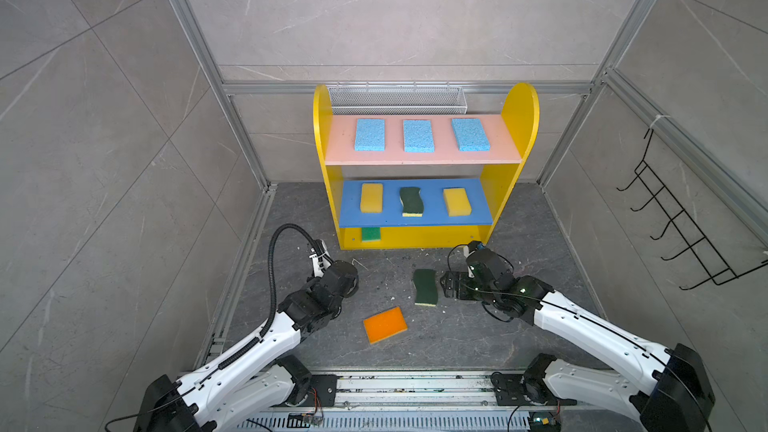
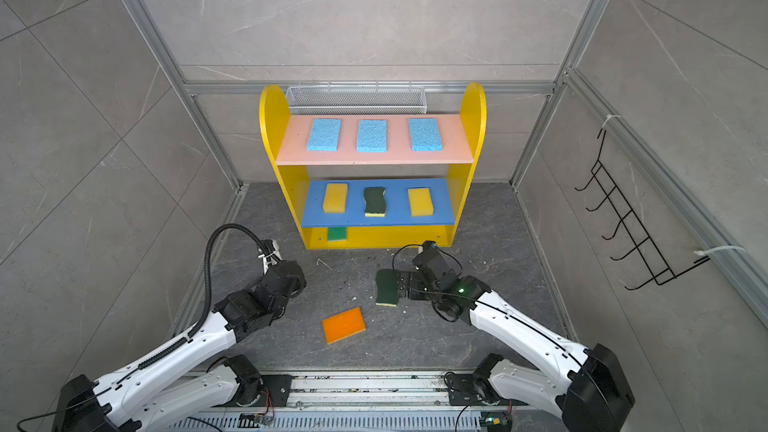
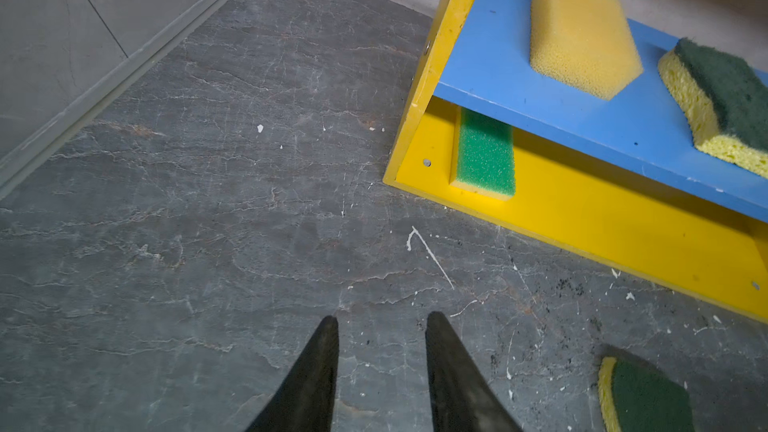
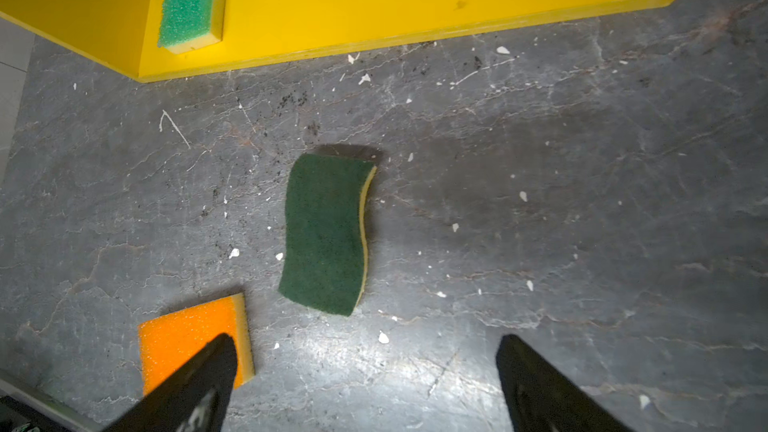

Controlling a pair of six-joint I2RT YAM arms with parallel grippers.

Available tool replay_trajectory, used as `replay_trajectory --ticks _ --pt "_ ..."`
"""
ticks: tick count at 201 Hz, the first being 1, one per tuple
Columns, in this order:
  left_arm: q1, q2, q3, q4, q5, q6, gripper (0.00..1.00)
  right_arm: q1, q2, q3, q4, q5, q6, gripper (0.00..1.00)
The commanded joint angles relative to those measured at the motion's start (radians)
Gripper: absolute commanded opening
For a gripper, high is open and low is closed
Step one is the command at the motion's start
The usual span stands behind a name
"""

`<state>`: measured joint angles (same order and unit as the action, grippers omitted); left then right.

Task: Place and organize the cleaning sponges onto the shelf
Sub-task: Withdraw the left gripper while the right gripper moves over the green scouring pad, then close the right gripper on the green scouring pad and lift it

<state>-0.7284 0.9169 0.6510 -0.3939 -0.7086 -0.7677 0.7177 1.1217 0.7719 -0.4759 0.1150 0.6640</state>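
The left gripper (image 3: 380, 320) stands partly parted, empty, over bare floor (image 3: 208, 222). The right gripper (image 4: 365, 340) gapes wide, also empty, with a dark-green sponge (image 4: 324, 234) lying just ahead of its tips. In a top view the orange sponge (image 1: 385, 324) lies at that sponge's 7 o'clock and the shelf (image 1: 519, 118) at 12 o'clock. The shelf's yellow base (image 1: 415, 238) is bare at 3 o'clock of the bright green sponge (image 1: 370, 234).

Robot lab test cell: aluminium frame (image 1: 270, 89), stone-look wall panels (image 1: 395, 14), 2 arms (image 1: 266, 338) mounted on base rail (image 1: 415, 386).

Shelf (image 1: 521, 110) holds seven sponges (image 1: 418, 135); dark-green sponge (image 1: 425, 287) and orange sponge (image 1: 385, 324) lie flat in front.
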Motion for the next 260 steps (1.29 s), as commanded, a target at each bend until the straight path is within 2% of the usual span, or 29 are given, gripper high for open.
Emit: replay_trajectory --ticks 1,40,67,97,141,181,260 --pt "0.010 -0.016 0.067 -0.122 0.041 0.071 0.43 0.066 0.092 0.057 -0.050 0.092 0.117 0.99" --pt "0.048 0.011 0.096 -0.170 0.158 0.117 0.49 0.198 0.213 0.149 -0.101 0.212 0.200 1.00" --pt "0.089 0.010 0.102 -0.158 0.222 0.151 0.52 0.232 0.291 0.167 -0.108 0.218 0.249 0.99" --pt "0.122 -0.003 0.101 -0.142 0.285 0.176 0.54 0.235 0.380 0.158 -0.063 0.201 0.241 0.99" --pt "0.153 -0.045 0.074 -0.117 0.304 0.182 0.55 0.235 0.465 0.192 -0.046 0.191 0.222 1.00" --pt "0.184 -0.024 0.058 -0.097 0.334 0.179 0.55 0.235 0.551 0.218 -0.023 0.167 0.215 0.98" --pt "0.225 0.027 0.057 -0.052 0.376 0.190 0.55 0.235 0.609 0.194 0.079 0.178 0.218 0.94"
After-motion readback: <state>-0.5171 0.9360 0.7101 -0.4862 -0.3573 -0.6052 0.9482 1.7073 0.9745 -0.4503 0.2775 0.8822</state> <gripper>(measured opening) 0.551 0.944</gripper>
